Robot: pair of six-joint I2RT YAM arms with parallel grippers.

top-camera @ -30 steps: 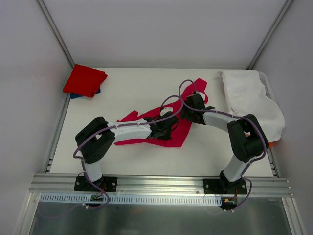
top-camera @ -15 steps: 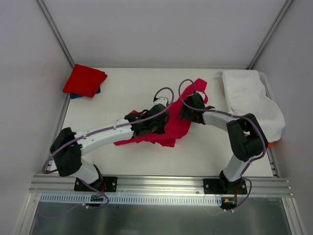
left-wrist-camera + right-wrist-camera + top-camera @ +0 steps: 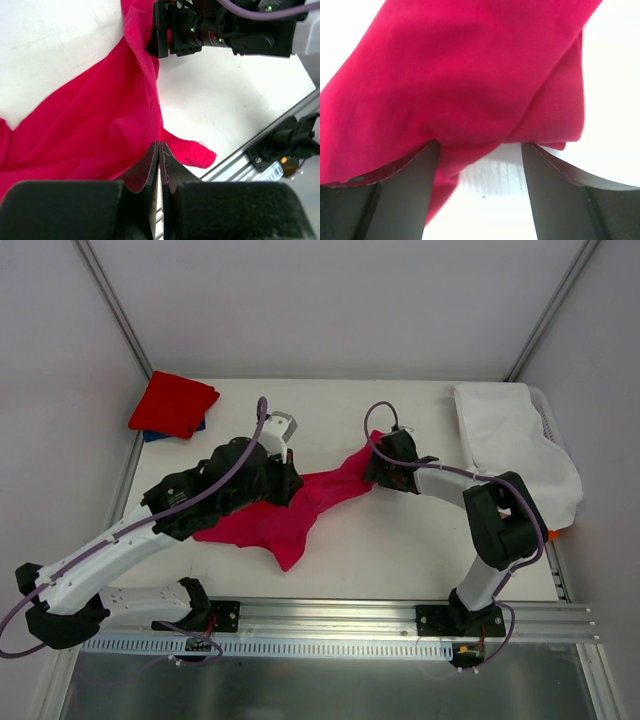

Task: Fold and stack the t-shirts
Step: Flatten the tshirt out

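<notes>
**One shirt lifted by the left arm, two already stacked**

At the middle of the desk [image 3: 430, 540] the crimson-pink t-shirt [image 3: 300, 510] is lifted by the left arm and trails loosely under the right. The left fingers [image 3: 289, 484], at its 9 o'clock end, are pressed together on a pinch of cloth. The right fingers [image 3: 377, 469], at its 3 o'clock end, stand apart at the cloth, with bare desk showing between them, and do not grip it. The cloth is creased and rope-like toward the right and wider toward 7 o'clock, where a loose corner trails on the desk. No neck tag shows. Far off at 10 o'clock a red t-shirt [image 3: 172, 403] lies folded on a blue t-shirt [image 3: 155, 436], so two look done. This one is yet to be spread, folded and added. A white cloth [image 3: 505, 440] lies at 2 o'clock.
</notes>
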